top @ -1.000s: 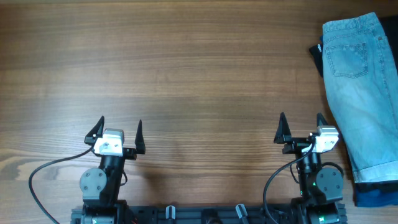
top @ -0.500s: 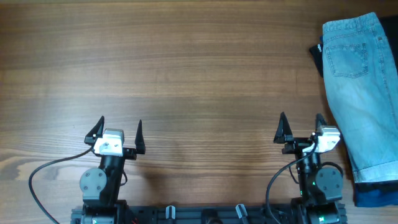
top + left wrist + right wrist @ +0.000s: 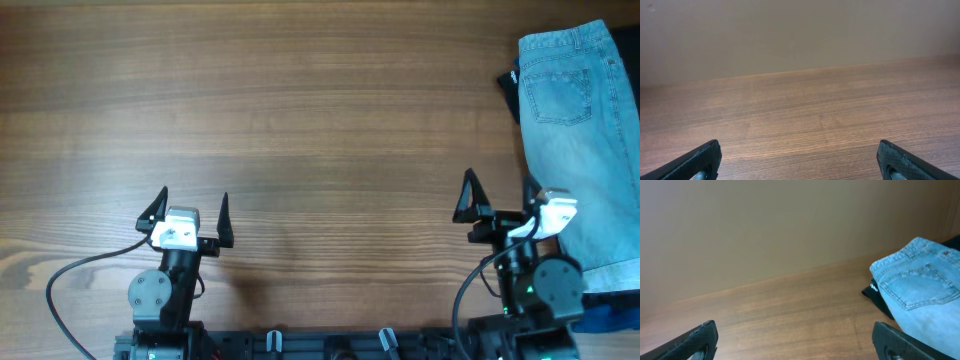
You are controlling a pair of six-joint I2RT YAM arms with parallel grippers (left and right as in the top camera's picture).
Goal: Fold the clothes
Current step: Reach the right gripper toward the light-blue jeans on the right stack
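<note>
Seen from overhead, a wooden table (image 3: pixel 320 110) fills the frame. Nearest, at the lower left, the left gripper (image 3: pixel 192 202) has its jaws spread wide, holding nothing. At the lower right, the right gripper (image 3: pixel 498 188) is equally wide and empty, just beside the denim shorts (image 3: pixel 580 130). The light blue shorts lie flat along the right edge, waistband at the upper right, rolled cuff lower down. A black garment (image 3: pixel 510 85) peeks out at their upper left; a navy garment (image 3: pixel 610 315) shows below the cuff.
</note>
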